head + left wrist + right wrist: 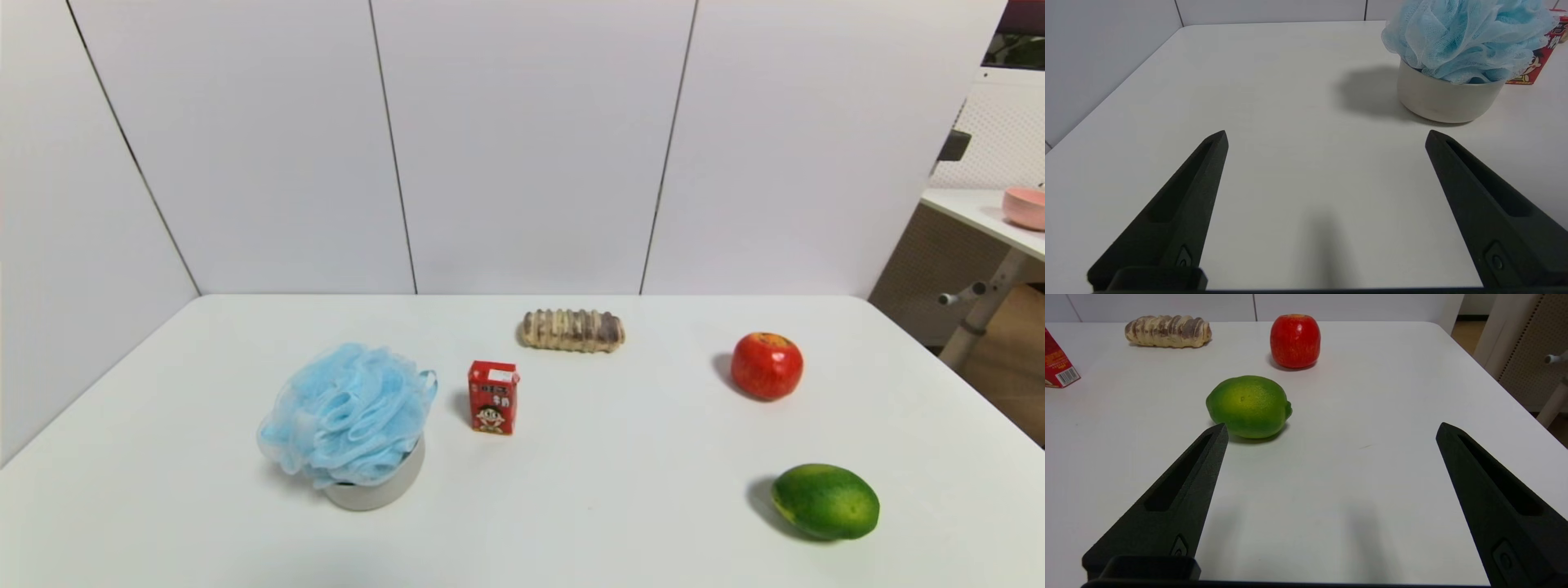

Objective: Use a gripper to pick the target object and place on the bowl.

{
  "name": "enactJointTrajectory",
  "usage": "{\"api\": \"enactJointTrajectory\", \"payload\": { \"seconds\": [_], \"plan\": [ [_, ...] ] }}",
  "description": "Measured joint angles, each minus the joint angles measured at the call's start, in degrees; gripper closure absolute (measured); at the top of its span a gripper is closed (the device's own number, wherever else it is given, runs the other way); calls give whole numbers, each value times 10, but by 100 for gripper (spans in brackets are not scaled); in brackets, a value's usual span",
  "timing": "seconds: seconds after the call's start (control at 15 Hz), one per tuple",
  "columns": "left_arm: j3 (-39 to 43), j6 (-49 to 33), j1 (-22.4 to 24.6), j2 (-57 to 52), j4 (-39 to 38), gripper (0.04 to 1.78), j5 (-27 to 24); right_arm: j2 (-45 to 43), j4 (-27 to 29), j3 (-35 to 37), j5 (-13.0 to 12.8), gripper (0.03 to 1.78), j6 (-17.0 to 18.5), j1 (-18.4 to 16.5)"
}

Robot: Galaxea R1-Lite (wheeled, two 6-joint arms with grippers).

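The light-blue mesh bath pouf [347,415] sits on top of the grey-white bowl [384,487] at the table's front left, covering its opening and hanging over its rim. Both also show in the left wrist view, pouf [1466,36] on bowl [1447,100]. My left gripper [1327,139] is open and empty, low over bare table, drawn back from the bowl. My right gripper [1331,430] is open and empty over the table's front right, near a green fruit. Neither gripper shows in the head view.
A red carton [493,398] stands just right of the bowl. A bread loaf [571,330] lies at the back middle, a red apple [767,365] at the right, a green fruit [825,501] at the front right. White walls close the back and left.
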Motion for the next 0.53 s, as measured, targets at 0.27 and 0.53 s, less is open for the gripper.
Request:
{"api": "enactJointTrajectory", "payload": {
  "seconds": [0.27, 0.53],
  "plan": [
    [0, 0, 0, 0, 0, 11, 0, 0, 0, 0, -5, 6, 5, 0],
    [0, 0, 0, 0, 0, 11, 0, 0, -1, 0, -7, 6, 7, 0]
  ]
}}
